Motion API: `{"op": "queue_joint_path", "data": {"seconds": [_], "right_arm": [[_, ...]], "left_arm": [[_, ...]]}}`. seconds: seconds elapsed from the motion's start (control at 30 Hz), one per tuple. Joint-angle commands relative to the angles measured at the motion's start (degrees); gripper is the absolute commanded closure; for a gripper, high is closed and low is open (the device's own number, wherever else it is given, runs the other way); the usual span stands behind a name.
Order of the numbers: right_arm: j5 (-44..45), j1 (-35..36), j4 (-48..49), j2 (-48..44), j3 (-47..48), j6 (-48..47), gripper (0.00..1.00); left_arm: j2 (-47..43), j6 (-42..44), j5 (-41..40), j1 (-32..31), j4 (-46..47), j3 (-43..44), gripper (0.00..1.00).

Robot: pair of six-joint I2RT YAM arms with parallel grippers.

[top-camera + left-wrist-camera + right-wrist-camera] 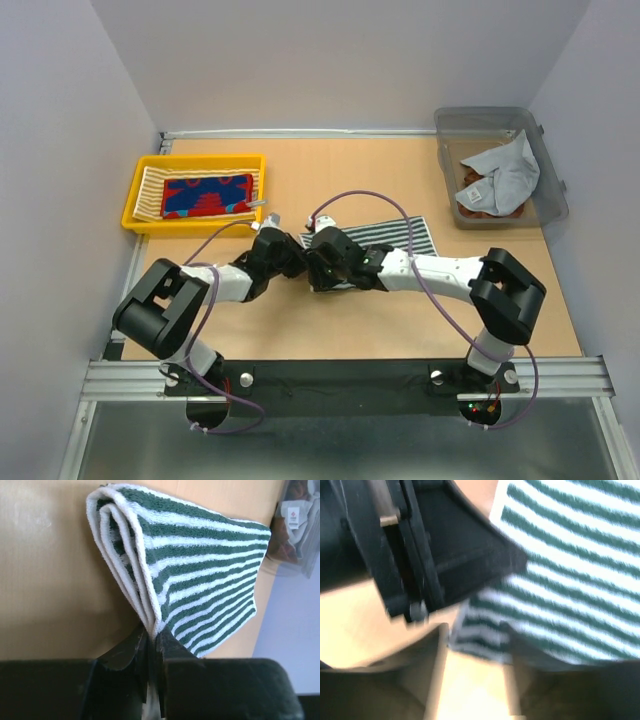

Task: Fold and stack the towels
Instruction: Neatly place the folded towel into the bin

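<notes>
Folded striped towel [395,238] lies at centre of the surface [400,310], its 9 o'clock edge pinched tight in the left pincer [152,640]; right pincer [475,680], blurred, stands part open at that edge.

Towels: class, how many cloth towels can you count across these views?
5. Cream striped towel and red-blue patterned towel in the yellow plastic tray; green-white striped towel on the wooden table; grey towel over rust-brown towel in the clear plastic bin. Others may lie hidden there.
</notes>
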Motion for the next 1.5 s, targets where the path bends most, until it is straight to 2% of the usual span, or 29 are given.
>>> {"op": "queue_joint_path", "data": {"seconds": [0.0,0.1,0.17,0.2,0.3,0.5,0.7,1.0,1.13,1.47], "right_arm": [[3.26,0.14,2.4,-6.96,-2.44,0.17,0.28],[4.5,0.14,2.32,-10.4,-5.25,-0.53,0.1],[4.42,0.14,1.97,-14.26,-6.57,-1.24,0.04],[4.59,0.14,1.27,-15.58,-7.96,-1.59,0.0],[4.94,0.14,-0.84,-20.51,-9.99,-2.2,0.0],[3.63,0.14,-5.59,-26.75,-15.0,-2.91,0.0],[1.96,0.14,-6.38,-27.55,-18.35,-2.64,0.0],[0.99,0.14,-7.26,-21.93,-14.32,-4.75,0.0],[0.29,0.14,-7.79,-18.77,-12.03,-5.37,0.0],[0.81,0.14,-10.6,-13.05,-6.67,-7.13,0.0]], "left_arm": [[-1.18,8.15,-2.25,0.23,-6.61,7.12,1.0],[-0.83,14.57,-3.48,1.11,-15.3,13.79,1.0],[0.22,18.78,-3.92,2.34,-20.42,18.19,1.0],[0.84,22.2,-4.01,3.91,-26.36,23.26,1.0],[3.39,29.24,-4.62,7.61,-37.18,30.85,1.0],[7.96,39.18,-6.73,14.73,-55.56,52.36,1.0],[11.92,47.09,-9.97,20.79,-67.97,67.23,1.0],[17.36,57.81,-25.45,25.01,-77.04,83.5,1.0],[19.91,60.89,-25.1,27.22,-79.24,89.84,1.0],[19.13,70.3,-24.05,30.2,-79.42,96.7,1.0]]}}
